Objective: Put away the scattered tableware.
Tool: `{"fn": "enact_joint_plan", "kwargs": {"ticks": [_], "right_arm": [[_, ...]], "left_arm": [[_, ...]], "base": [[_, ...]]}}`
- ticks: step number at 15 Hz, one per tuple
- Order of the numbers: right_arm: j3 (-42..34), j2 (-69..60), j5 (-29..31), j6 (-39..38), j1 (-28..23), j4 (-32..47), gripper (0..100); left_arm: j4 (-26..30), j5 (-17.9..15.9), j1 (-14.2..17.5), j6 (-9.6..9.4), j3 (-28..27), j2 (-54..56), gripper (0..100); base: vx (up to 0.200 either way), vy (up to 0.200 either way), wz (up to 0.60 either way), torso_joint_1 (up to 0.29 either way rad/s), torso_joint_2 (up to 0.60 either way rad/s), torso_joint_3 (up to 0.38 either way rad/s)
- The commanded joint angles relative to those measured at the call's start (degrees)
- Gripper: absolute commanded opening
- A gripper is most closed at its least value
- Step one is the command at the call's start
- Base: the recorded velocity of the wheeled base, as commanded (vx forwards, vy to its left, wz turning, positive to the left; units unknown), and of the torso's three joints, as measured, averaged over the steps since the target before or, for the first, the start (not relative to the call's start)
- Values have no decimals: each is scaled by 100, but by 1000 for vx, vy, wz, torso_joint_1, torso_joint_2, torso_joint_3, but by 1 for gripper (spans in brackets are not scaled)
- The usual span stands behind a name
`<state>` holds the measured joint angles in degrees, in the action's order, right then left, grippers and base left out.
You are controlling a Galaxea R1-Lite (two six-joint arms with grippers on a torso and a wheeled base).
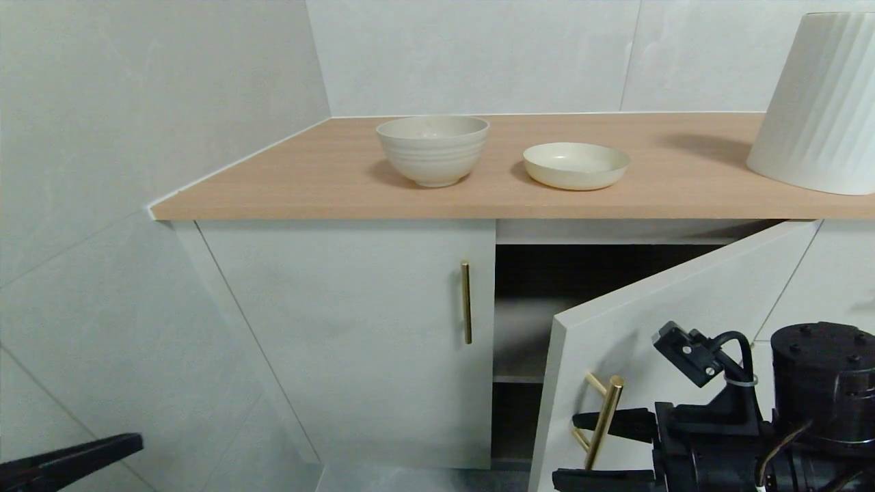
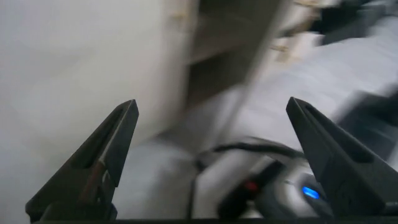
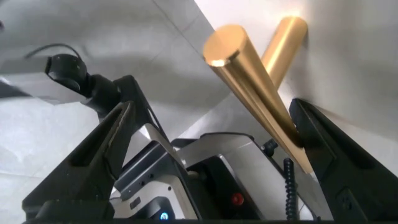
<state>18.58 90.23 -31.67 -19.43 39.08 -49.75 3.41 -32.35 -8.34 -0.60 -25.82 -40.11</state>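
A cream ribbed bowl [image 1: 433, 149] and a shallow cream dish [image 1: 576, 165] stand side by side on the wooden countertop [image 1: 307, 178]. Below them, the right cabinet door [image 1: 656, 321] is swung partly open. My right gripper [image 1: 601, 451] is low at that door, open, with its fingers either side of the door's gold handle [image 1: 603, 418]. In the right wrist view the gold handle [image 3: 255, 93] runs between the spread fingers, close to one fingertip [image 3: 317, 140]. My left gripper [image 2: 211, 162] is open and holds nothing, far down at the left by the wall.
A large white pleated lampshade [image 1: 820, 102] stands at the counter's right end. The left cabinet door [image 1: 342, 328] is closed, with a vertical gold handle [image 1: 466, 302]. A shelf [image 1: 519, 335] shows inside the opened cabinet. Tiled walls close off the left and back.
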Motion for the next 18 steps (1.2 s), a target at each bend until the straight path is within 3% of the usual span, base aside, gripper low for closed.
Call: {"fn": "enact_joint_plan", "kwargs": {"ticks": [1, 3, 4, 6, 11, 16, 18], "right_arm": [[-65, -6, -23, -8, 12, 27, 100], [-65, -23, -23, -17, 12, -26, 100], [-74, -23, -23, -17, 12, -70, 100], [-74, -15, -23, -17, 3, -70, 100], [-82, -41, -23, -8, 3, -79, 100], [-74, 64, -15, -8, 3, -79, 100], [-56, 108, -15, -8, 3, -79, 100]], "left_arm": [[-438, -192, -933, 16, -485, -1702, 100], [-1009, -87, -1240, 77, -512, -2265, 100], [-1203, 27, -1372, 183, -556, -2528, 0], [-1449, 177, -1583, 332, -652, -2968, 0], [-2372, 194, -2198, 499, -767, -4093, 0], [-4595, 194, -2805, 1150, -608, -5429, 0], [-4841, 186, -2805, 1378, -925, -5824, 0]], "base": [[0, 0, 0, 0, 0, 0], [0, 0, 0, 0, 0, 0], [0, 0, 0, 0, 0, 0], [0, 0, 0, 0, 0, 0], [0, 0, 0, 0, 0, 0], [0, 0, 0, 0, 0, 0], [0, 0, 0, 0, 0, 0]]}}
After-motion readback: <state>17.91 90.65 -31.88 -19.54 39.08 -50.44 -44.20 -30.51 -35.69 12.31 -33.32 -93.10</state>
